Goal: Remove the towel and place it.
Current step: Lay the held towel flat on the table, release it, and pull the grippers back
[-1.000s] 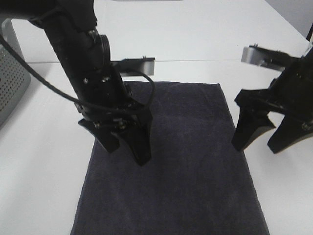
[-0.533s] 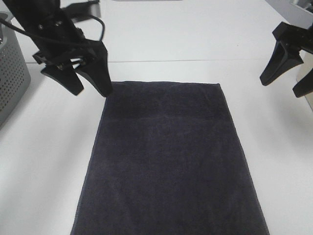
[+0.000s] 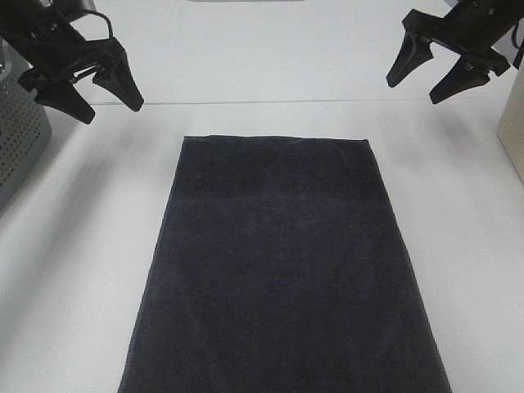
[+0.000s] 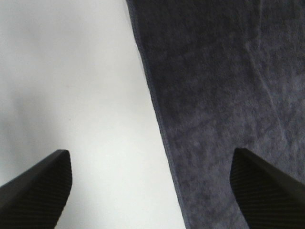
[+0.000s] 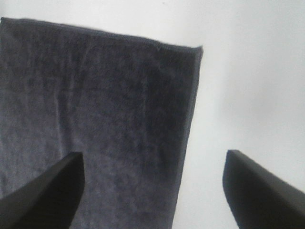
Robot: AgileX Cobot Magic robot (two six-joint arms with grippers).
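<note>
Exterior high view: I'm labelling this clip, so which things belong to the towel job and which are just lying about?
Job: towel, flat on the table; left gripper, open; right gripper, open.
Lying about: grey perforated basket at the left edge; pale object at the right edge, unidentifiable.

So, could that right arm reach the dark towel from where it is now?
Probably yes. The right gripper hangs open above bare table just beyond the far right corner of the towel, and nothing lies between them.
</note>
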